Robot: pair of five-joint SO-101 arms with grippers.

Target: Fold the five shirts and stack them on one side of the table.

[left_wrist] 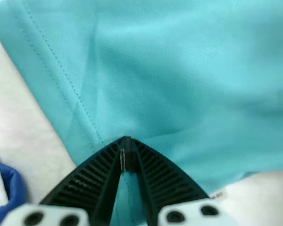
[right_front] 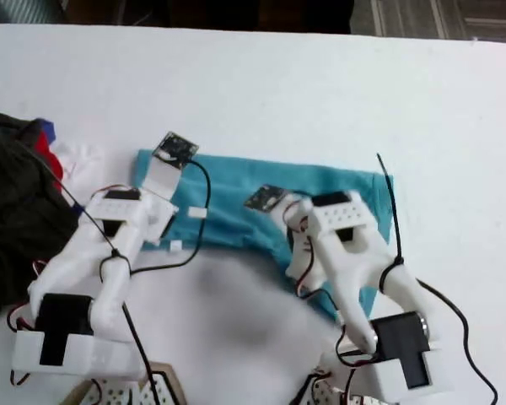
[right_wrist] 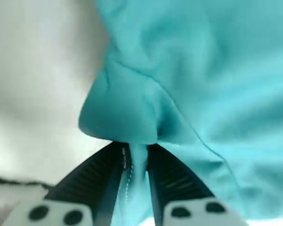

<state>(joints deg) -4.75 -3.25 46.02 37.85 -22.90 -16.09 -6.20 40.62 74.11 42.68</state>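
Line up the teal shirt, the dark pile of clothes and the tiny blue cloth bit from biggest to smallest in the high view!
1. teal shirt, clearly the biggest.
2. dark pile of clothes, cut off by the picture's edge, so its full size is unsure.
3. blue cloth bit, just a small peek.

A white table (right_front: 320, 84) carries it all. A teal shirt (right_front: 228, 181) lies on it near the middle, stretched out in a wide band. Well to the left of the teal shirt, at the table's edge, sits a heap of dark clothes (right_front: 13, 219). A red piece (right_front: 51, 162), a blue scrap (right_front: 46, 129) and a white garment (right_front: 86, 160) lie between that heap and the teal shirt.
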